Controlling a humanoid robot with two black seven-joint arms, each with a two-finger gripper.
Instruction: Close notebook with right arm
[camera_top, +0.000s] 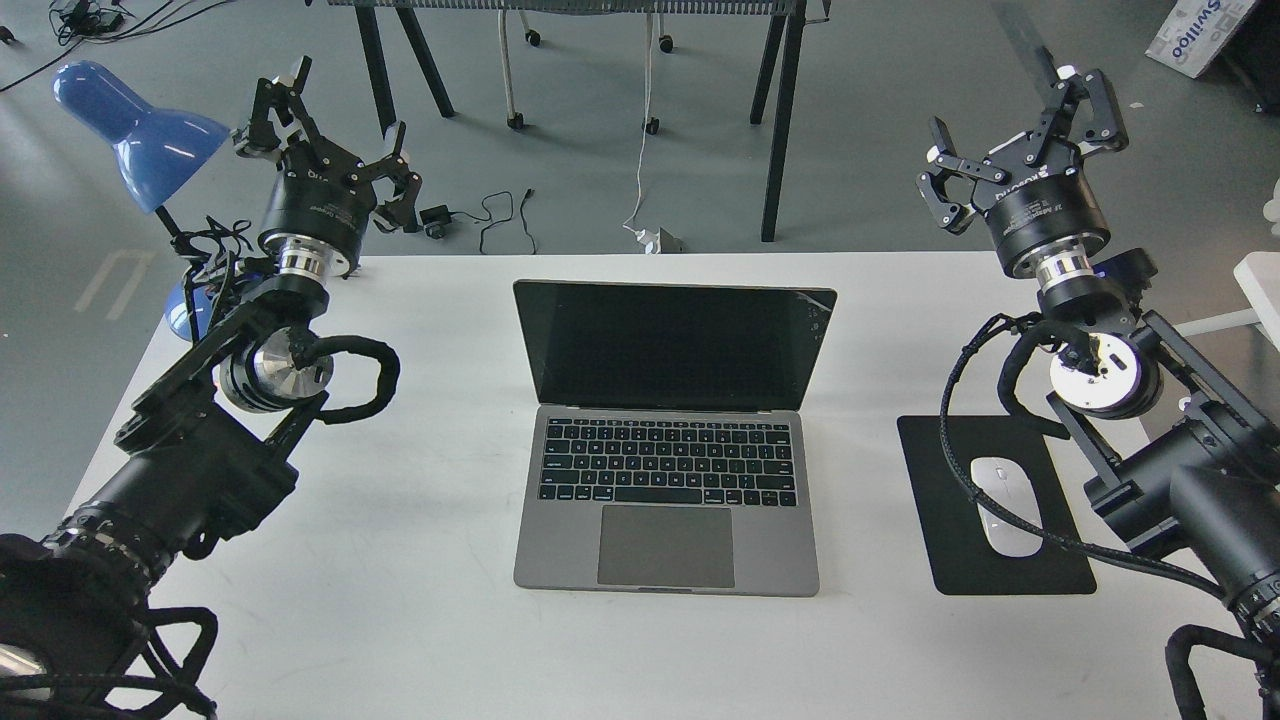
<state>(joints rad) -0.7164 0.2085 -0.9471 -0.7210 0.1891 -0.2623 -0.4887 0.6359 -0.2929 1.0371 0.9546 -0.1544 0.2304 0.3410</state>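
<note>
The space-grey notebook (668, 440) lies open in the middle of the white table (420, 560), its black screen upright and cracked at the top right corner. My right gripper (1020, 135) is open and empty, raised above the table's far right edge, well to the right of the screen. My left gripper (325, 135) is open and empty, raised at the far left near the blue lamp. Neither gripper touches the notebook.
A black mouse pad (940, 520) with a white mouse (1005, 505) lies right of the notebook, under my right arm's cable. A blue desk lamp (130, 130) stands at the table's far left corner. Table legs and cables are on the floor beyond.
</note>
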